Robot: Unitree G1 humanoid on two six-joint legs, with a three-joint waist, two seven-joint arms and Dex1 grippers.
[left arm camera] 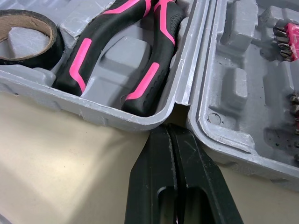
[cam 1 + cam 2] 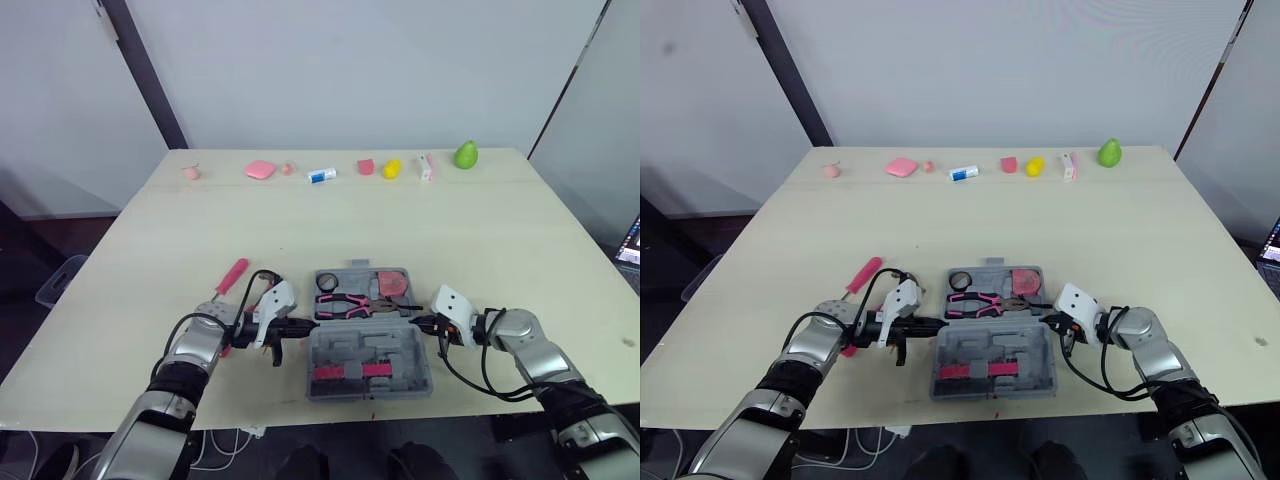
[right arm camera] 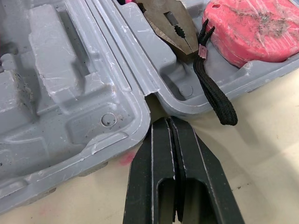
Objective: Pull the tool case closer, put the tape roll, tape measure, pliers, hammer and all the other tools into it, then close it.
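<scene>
Grey moulded-plastic tool case [image 2: 340,352] lies open on the counter [image 2: 150,250], black-pink pliers [image 1: 140,56] inside. My left fingers [image 1: 156,168] and right fingers [image 3: 194,163] are both shut, tips at its hinge line, one per end.

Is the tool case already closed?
No, the tool case lies open on the table, with the pliers showing in its far half.

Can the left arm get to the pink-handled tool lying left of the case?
Probably yes: the tool lies on bare table beside that forearm, handle uncovered. The left gripper, shut at the case hinge, must back off and open first.
</scene>
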